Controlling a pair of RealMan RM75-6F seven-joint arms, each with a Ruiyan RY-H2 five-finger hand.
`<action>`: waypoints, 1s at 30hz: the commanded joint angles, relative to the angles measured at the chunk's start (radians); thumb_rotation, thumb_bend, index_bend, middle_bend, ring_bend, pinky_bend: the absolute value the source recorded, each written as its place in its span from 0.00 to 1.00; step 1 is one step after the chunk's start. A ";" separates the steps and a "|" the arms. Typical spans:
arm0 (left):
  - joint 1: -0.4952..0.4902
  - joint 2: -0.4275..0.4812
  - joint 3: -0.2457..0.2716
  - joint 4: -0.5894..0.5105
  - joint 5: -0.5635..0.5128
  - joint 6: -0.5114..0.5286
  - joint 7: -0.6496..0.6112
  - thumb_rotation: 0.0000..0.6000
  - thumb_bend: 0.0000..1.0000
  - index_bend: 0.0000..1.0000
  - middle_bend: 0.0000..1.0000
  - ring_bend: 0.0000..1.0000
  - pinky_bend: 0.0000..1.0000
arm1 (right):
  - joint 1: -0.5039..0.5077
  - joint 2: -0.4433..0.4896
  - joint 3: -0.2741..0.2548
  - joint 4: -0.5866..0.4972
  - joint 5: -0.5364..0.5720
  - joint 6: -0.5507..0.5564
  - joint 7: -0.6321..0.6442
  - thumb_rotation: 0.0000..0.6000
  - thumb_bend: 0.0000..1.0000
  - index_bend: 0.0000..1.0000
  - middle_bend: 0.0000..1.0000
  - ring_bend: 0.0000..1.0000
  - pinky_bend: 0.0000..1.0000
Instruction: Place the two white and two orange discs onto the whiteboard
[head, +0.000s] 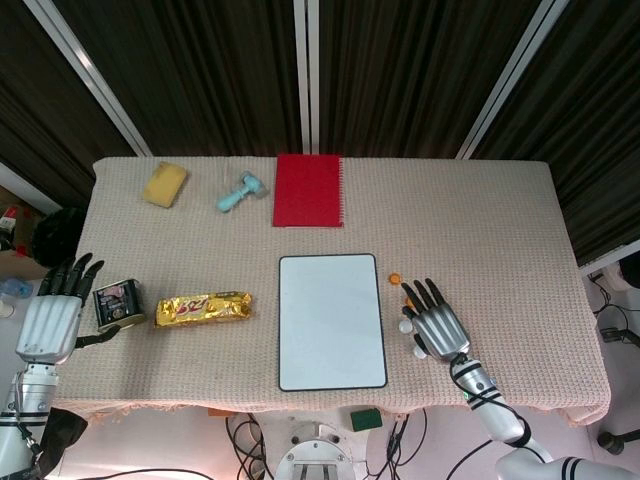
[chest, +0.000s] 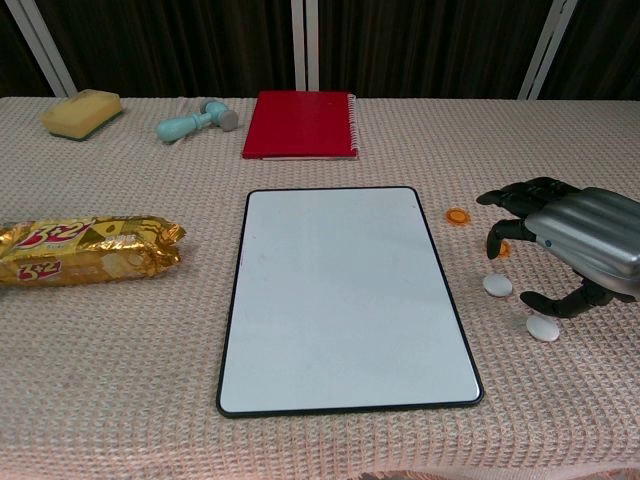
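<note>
The whiteboard (head: 330, 320) (chest: 345, 295) lies flat at the table's middle front with nothing on it. Right of it lie the discs. One orange disc (head: 394, 278) (chest: 457, 215) sits alone. The other orange disc (head: 408, 300) (chest: 503, 249) is half hidden under my right hand's fingertips. A white disc (head: 405, 326) (chest: 497, 285) lies beside the fingers, and a second white disc (head: 418, 350) (chest: 543, 328) lies by the thumb. My right hand (head: 438, 325) (chest: 580, 240) hovers palm down over them, fingers spread and bent, holding nothing. My left hand (head: 55, 310) is open at the table's left edge.
A small tin can (head: 118, 303) stands next to my left hand. A gold snack packet (head: 203, 308) (chest: 80, 250) lies left of the board. At the back are a red notebook (head: 308, 190) (chest: 300, 125), a teal tool (head: 240, 192) (chest: 195, 120) and a yellow sponge (head: 165, 184) (chest: 82, 110).
</note>
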 joint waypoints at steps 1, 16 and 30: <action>0.000 -0.001 -0.002 0.002 0.002 0.004 -0.001 0.81 0.00 0.10 0.03 0.01 0.12 | 0.002 0.000 0.000 0.004 -0.001 0.001 0.004 1.00 0.33 0.36 0.03 0.00 0.00; 0.001 -0.005 0.001 0.002 0.020 0.016 -0.002 0.81 0.00 0.10 0.03 0.01 0.12 | 0.013 -0.009 -0.013 0.023 -0.006 -0.007 0.025 1.00 0.33 0.38 0.03 0.00 0.00; 0.002 0.002 0.005 -0.005 0.023 0.013 -0.008 0.81 0.00 0.10 0.03 0.01 0.12 | 0.022 -0.030 -0.015 0.036 0.001 -0.015 0.029 1.00 0.35 0.43 0.04 0.00 0.00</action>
